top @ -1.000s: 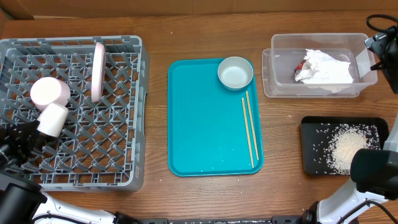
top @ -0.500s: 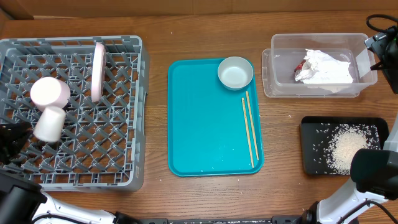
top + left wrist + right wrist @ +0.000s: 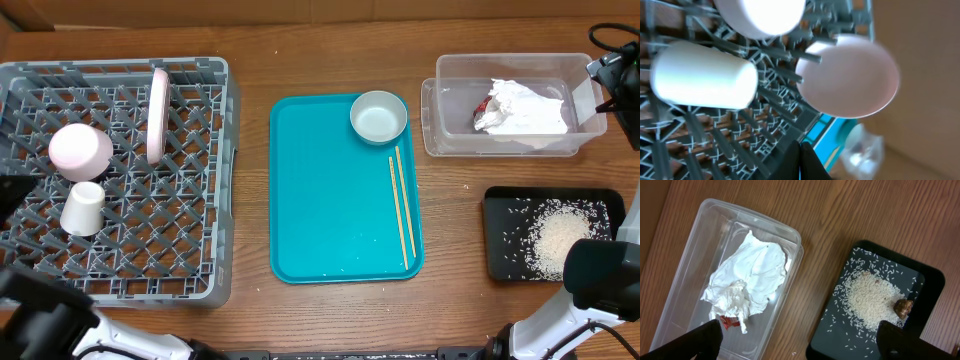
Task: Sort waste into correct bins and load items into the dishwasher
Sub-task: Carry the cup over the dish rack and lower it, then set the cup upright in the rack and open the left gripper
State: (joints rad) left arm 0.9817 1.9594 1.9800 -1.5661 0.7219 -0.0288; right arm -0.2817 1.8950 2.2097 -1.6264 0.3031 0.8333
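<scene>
Grey rack [image 3: 226, 200] holds the white cup [image 3: 82, 207], possibly unseated. My left tool [image 3: 801, 161] is pinched closed, empty; my right tool [image 3: 800, 342] gapes wide. Thin chopsticks [image 3: 401, 205] on the teal tray [image 3: 330, 200] could slip through the lattice.

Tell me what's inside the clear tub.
The clear tub holds a crumpled white napkin, with a bit of red wrapper poking out at one edge. The napkin covers the rest of the wrapper and whatever may lie beneath it.
</scene>
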